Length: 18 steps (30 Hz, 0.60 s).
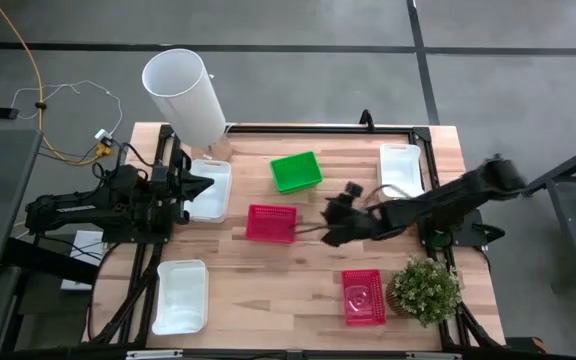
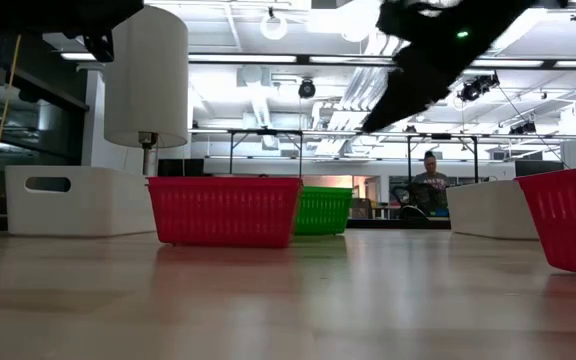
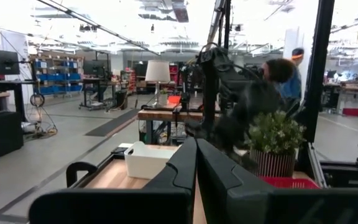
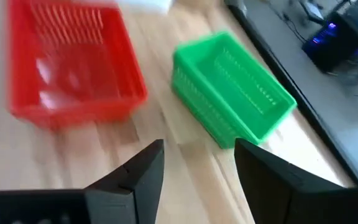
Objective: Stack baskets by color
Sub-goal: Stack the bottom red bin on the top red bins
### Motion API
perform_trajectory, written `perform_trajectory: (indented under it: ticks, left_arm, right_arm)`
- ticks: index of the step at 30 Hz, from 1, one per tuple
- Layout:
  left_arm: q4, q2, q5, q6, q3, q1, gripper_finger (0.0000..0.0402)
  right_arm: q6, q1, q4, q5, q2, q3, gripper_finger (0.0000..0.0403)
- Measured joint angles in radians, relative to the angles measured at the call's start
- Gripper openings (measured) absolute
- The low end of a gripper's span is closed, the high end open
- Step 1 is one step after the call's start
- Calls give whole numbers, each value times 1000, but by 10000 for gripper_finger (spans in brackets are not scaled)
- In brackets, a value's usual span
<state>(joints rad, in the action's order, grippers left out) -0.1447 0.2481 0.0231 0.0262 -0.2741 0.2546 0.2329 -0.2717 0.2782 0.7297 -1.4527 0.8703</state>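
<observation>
A red basket [image 1: 271,222] [image 4: 67,62] stands on the table's middle, and a green basket [image 1: 296,171] [image 4: 232,87] stands just beyond it toward the far edge. A second red basket [image 1: 363,297] sits near the front right. White baskets rest at the left [image 1: 208,190], the front left [image 1: 181,295] and the far right [image 1: 401,168]. My right gripper [image 1: 329,222] [image 4: 197,158] hovers open above the wood, to the right of the middle red basket, with nothing between its fingers. My left gripper [image 1: 206,184] [image 3: 196,165] is shut and empty at the table's left, over the left white basket.
A tall white cylinder [image 1: 180,92] stands at the far left corner. A potted green plant [image 1: 426,290] stands at the front right beside the red basket. Bare wood lies between the middle red basket and the front edge. A person [image 2: 430,185] is in the room beyond.
</observation>
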Motion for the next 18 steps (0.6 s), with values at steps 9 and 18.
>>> perform_trajectory:
  ticks: [9, 18]
  left_arm:
    - [16, 0, 0, -59, 0, -1, 0]
    - [19, 0, 0, -63, 0, 0, 0]
  right_arm:
    - [-163, 6, -730, -195, 393, -385, 177]
    - [-260, 87, -830, -339, 508, -435, 176]
